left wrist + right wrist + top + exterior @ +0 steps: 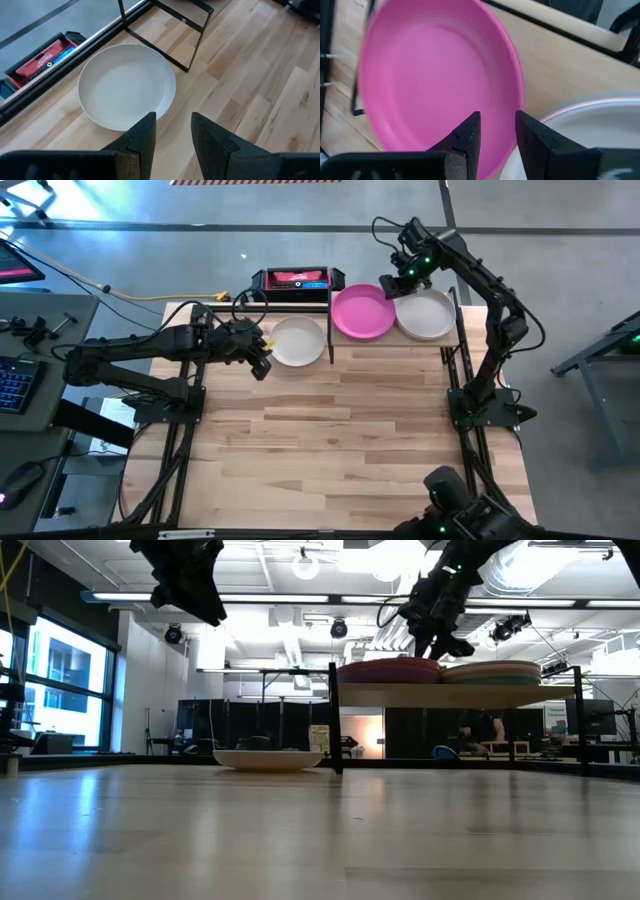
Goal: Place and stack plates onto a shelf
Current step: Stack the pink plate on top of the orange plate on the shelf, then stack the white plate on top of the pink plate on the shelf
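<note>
Two piles of plates stand on the shelf (450,693) at the table's far right. A magenta plate (360,313) tops the left pile (390,670) and a whitish plate (427,315) tops the right pile (490,672). My right gripper (393,283) is at the magenta plate's rim, on the side toward the whitish plate, and is part open. A white plate (297,340) rests on its base on the tabletop, left of the shelf's black post (187,47). My left gripper (173,132) hangs open above the table, just left of that plate, touching nothing. My right gripper (497,132) is just above the magenta plate near its rim (512,117), with nothing between its two fingers. The fingers come steeply from above. In the low view the plate lies about level on the left pile.
A red and black case (297,280) lies just beyond the table's far edge, behind the white plate. The near half of the wooden tabletop (330,440) is bare. The shelf's thin black posts (333,720) stand between the white plate and the piles.
</note>
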